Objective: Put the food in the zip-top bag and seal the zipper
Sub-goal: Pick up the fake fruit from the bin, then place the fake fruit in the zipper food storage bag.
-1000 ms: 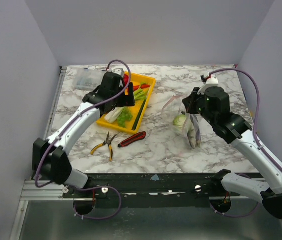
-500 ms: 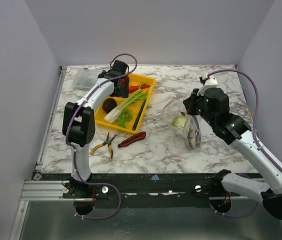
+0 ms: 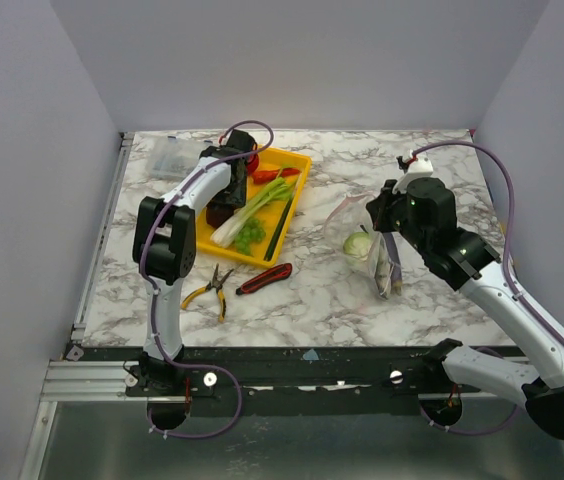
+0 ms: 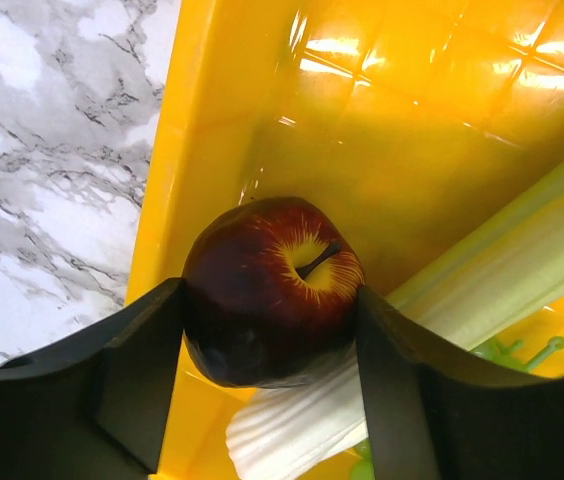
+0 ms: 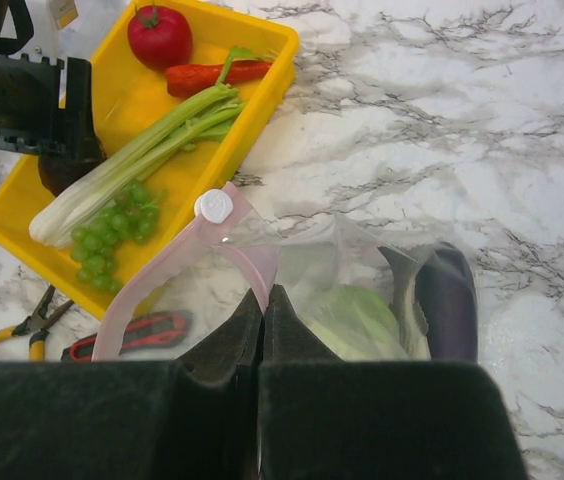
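The left gripper (image 4: 268, 325) jaws are clasping a dark red apple (image 4: 252, 270) in the yellow tray (image 4: 177, 190). The right gripper (image 5: 262, 312) jaws are pinching the zipper (image 5: 162, 275) shut-tight, holding up the zip-top bag (image 5: 362, 255), apparently resting on the tabletop (image 5: 562, 150), with cabbage (image 5: 357, 320) and eggplant (image 5: 447, 295) inside.

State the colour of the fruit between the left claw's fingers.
The apple is dark red, yellow-streaked; left wrist view.

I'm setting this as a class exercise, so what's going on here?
The left gripper is in the yellow tray, fingers against both sides of a dark red apple. The right gripper is shut on the pink zipper of the zip-top bag, holding the mouth up. Cabbage and eggplant are already inside; grapes, leek, red chili pepper and tomato lie in the tray.
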